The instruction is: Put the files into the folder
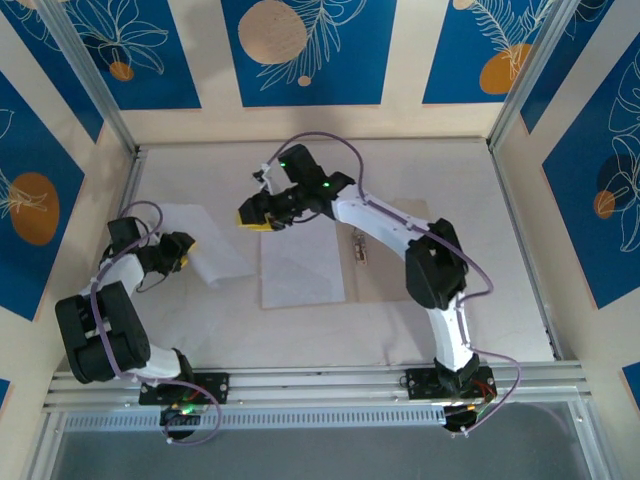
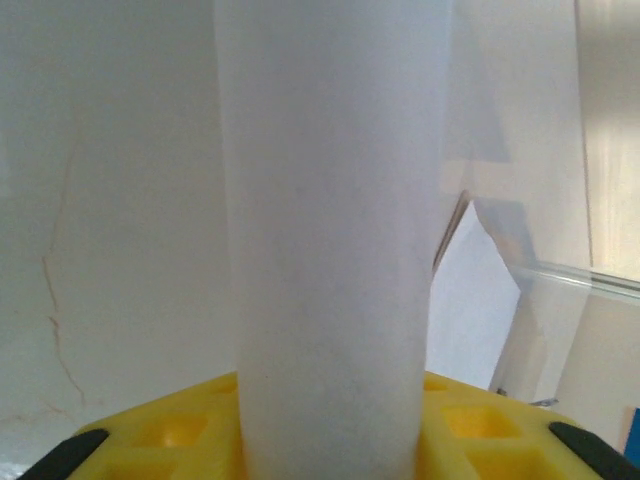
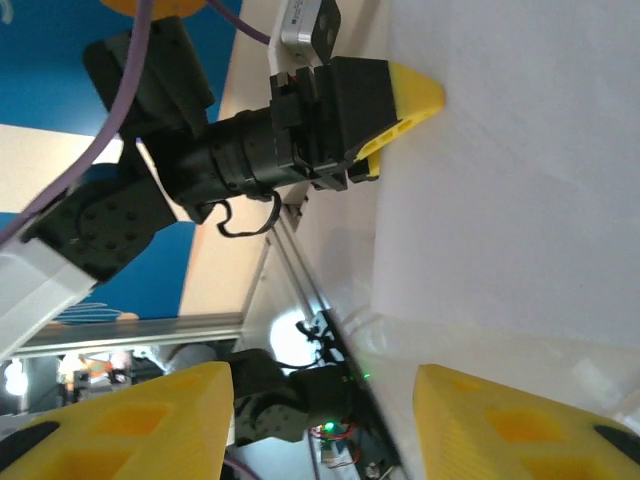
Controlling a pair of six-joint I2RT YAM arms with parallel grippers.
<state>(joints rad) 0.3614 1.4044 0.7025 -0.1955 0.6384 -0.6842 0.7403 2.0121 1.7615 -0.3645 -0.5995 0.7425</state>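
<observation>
Where the folder (image 1: 395,275) lies open on the tabletop (image 1: 480,190), tan card right, white leaf left, clip (image 1: 358,246) at its spine, the right fingers (image 1: 252,217) hover apart, empty, over its far left corner. Left of the folder, the left fingers (image 1: 185,252) straddle a humped white sheet (image 1: 215,250); clamped or not, I cannot tell.

The files (image 1: 300,272) are thin, smooth, matt white paper. The folder (image 1: 382,282) is matt tan card with a small metal clip (image 1: 360,246), and the table (image 1: 420,170) looks smooth, matt white. The left tool's (image 1: 186,250) fingers (image 2: 170,432) are matt yellow plastic.
</observation>
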